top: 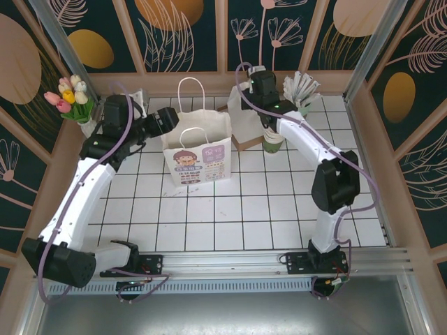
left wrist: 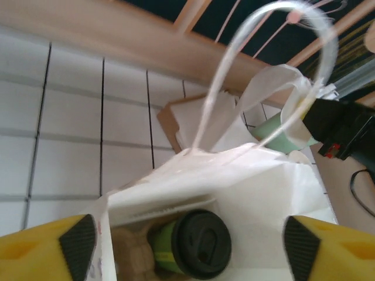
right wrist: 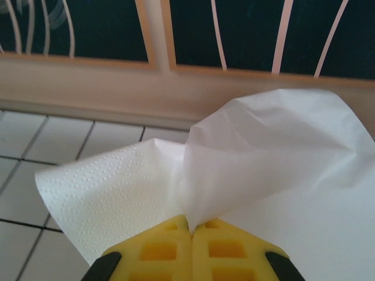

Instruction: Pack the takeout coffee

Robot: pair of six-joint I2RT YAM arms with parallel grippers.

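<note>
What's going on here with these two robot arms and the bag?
They're packing a takeout order. The lidded coffee cup already sits inside the white paper bag, and the left gripper hangs open just above it. The right gripper is pinched shut on a white paper napkin beside the bag, not yet packed.

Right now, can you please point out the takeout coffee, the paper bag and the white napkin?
takeout coffee (left wrist: 199, 243): left wrist view, on its black lid.
paper bag (top: 216, 134): top external view, on its upper front panel.
white napkin (right wrist: 275, 146): right wrist view, on the raised fold.
</note>
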